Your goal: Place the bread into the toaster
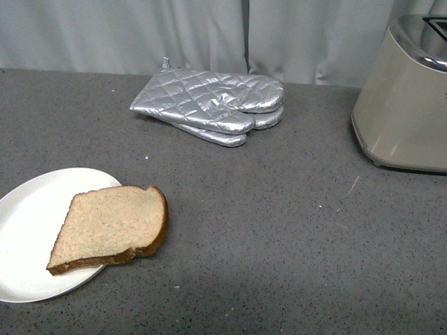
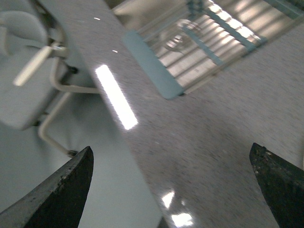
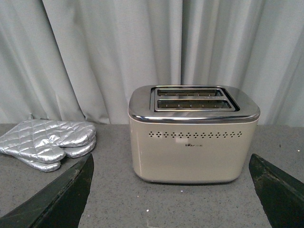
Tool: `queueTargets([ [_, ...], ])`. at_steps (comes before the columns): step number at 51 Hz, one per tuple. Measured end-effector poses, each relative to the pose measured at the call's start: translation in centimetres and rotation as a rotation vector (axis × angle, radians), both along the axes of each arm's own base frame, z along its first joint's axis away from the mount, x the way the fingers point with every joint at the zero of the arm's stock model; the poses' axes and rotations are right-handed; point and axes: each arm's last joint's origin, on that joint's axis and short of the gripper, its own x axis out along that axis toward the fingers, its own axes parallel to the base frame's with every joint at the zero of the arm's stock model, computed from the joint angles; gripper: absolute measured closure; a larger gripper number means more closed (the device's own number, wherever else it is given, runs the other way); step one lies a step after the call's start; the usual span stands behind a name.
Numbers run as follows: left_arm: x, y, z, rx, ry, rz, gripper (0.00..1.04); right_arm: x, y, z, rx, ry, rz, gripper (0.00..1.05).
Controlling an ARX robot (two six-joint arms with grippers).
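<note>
Grey speckled table (image 1: 279, 230) holds a beige, chrome-topped toaster (image 1: 408, 105) far right. A white plate (image 1: 21, 230) near left carries the bread (image 1: 112, 227), light brown with darker crust, lying flat. Left fingers (image 2: 61, 194) and right fingers (image 3: 61, 199) spread wide, holding nothing.

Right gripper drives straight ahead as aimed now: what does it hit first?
Most likely the toaster: its beige front sits dead ahead of the open right gripper, with nothing between. Distance is unclear.

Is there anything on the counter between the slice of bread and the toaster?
Nothing: in the front view, only bare grey countertop lies between the bread and the toaster. The silver oven mitts sit farther back, off that line.
</note>
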Motion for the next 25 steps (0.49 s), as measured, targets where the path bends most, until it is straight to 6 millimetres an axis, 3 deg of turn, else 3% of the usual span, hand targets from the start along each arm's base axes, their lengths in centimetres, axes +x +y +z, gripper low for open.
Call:
queueTargets([
  [4, -0.1, 0.2, -0.1, 0.118, -0.021, 0.131, 0.07, 0.0, 0.0, 0.0, 0.0, 0.0, 0.0, 0.09],
  [14, -0.5, 0.5, -0.4, 0.345, 0.03, 0.176, 0.07, 0.0, 0.0, 0.0, 0.0, 0.0, 0.0, 0.09],
  [19, -0.6, 0.7, -0.7, 0.281, -0.05, 0.241, 0.07, 0.0, 0.0, 0.0, 0.0, 0.0, 0.0, 0.09],
  [21, -1.1, 1.0, -1.1, 0.198, -0.076, 0.284, 0.12, 0.0, 0.0, 0.0, 0.0, 0.0, -0.001, 0.09],
  [22, -1.3, 1.1, -1.3, 0.19, -0.086, 0.288, 0.22, 0.0, 0.0, 0.0, 0.0, 0.0, -0.001, 0.09],
  [25, -1.5, 1.2, -1.7, 0.127, -0.053, 0.292, 0.3, 0.0, 0.0, 0.0, 0.0, 0.0, 0.0, 0.09],
])
